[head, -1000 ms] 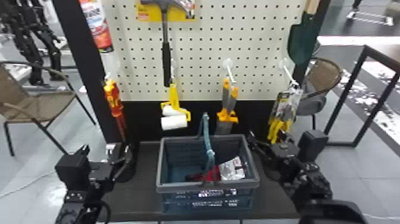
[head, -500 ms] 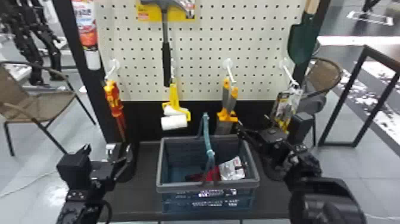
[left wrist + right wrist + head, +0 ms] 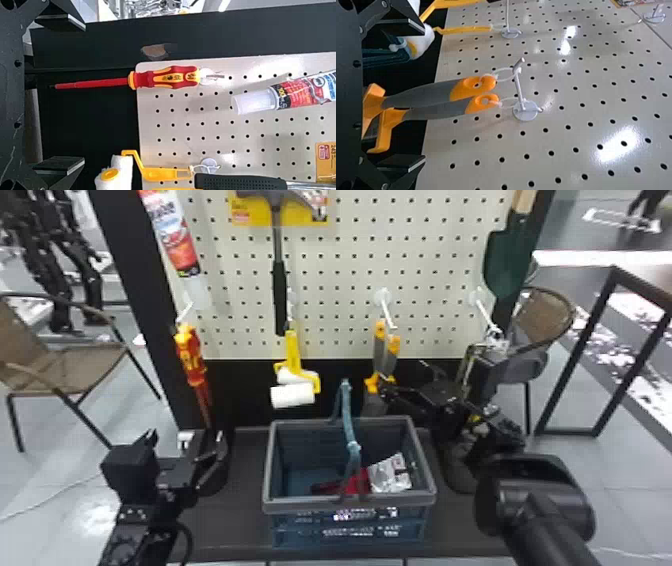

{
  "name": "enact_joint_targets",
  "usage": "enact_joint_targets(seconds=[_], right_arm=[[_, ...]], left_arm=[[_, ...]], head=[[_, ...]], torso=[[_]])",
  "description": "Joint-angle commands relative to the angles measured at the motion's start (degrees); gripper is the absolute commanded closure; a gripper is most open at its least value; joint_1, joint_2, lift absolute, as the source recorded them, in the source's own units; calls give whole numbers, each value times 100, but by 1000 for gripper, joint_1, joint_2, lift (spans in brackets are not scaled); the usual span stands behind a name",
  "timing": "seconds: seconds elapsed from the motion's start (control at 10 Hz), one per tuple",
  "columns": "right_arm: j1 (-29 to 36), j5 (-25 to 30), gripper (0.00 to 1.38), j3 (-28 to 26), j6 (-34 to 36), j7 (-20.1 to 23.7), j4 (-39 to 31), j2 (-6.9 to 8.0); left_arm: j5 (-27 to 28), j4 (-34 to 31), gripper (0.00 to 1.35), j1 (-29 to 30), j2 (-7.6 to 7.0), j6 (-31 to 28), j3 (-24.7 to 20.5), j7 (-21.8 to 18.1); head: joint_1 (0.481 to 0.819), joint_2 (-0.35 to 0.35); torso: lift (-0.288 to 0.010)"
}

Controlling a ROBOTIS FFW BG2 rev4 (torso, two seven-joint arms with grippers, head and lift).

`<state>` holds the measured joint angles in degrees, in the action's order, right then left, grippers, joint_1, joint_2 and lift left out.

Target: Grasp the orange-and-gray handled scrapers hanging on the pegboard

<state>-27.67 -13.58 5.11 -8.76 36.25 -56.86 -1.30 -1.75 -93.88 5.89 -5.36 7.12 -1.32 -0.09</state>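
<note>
— While the pegboard point(image 3: 340, 280) holds its place, your right arm point(image 3: 505, 450) has swung, within a second, from the right of the head view in toward the middle. See what that buys you?

— The approach, I suppose. And the grippers?

— Your right gripper point(image 3: 413, 95) has come in to the lower end of the scrapers point(image 3: 384, 352). Its jaws are spread wide, one finger either side of the orange ends, with nothing in them yet. Your left gripper point(image 3: 81, 94) waits at lower left in the head view, spread too and empty.

— Where do the scrapers hang?

— Just right of centre, side by side and untouched, both looped over one hook point(image 3: 520, 85). I'd judge the reach nearly done: ease further in toward the gray handles, then close on both.
</note>
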Motion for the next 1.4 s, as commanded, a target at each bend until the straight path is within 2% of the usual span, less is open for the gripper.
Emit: enact_joint_targets(seconds=[0.0, 0.4, 0.6, 0.8, 0.9, 1.0, 1.1, 1.2, 1.3], right_arm=[[-265, -101, 165, 245, -117, 128, 333, -28], [-933, -409, 163, 675, -469, 716, 1221, -98], [-1100, -558, 170, 939, -522, 866, 1537, -72], [-1399, -664, 177, 1132, -829, 1121, 2197, 34], [-1452, -690, 295, 1132, -882, 1130, 2346, 60], [-1469, -690, 753, 1132, -961, 1130, 2390, 60], [-1469, -813, 969, 1123, -1005, 1103, 2451, 51], [-1469, -839, 1069, 1106, -1031, 1077, 2469, 43], [-1461, -857, 1069, 1106, -1040, 1068, 2504, 43]], left_arm=[[-1, 19, 122, -17, 0, 9, 18, 0], [-27, 107, 124, -131, 0, 44, 97, 0], [-27, 151, 124, -149, 0, 44, 115, 0], [-45, 186, 122, -175, -9, 70, 150, 0], [-54, 204, 122, -202, -9, 88, 167, -9], [-62, 204, 124, -202, -9, 97, 150, -9], [-71, 204, 124, -175, -9, 97, 123, -9], [-89, 204, 122, -167, -9, 105, 123, -9], [-89, 204, 124, -158, -9, 105, 123, -9]], head=[[549, 0], [549, 0], [549, 0], [549, 0], [549, 0], [549, 0], [549, 0], [549, 0], [549, 0]], torso=[[-100], [-100], [-100], [-100], [-100], [-100], [-100], [-100], [-100]])
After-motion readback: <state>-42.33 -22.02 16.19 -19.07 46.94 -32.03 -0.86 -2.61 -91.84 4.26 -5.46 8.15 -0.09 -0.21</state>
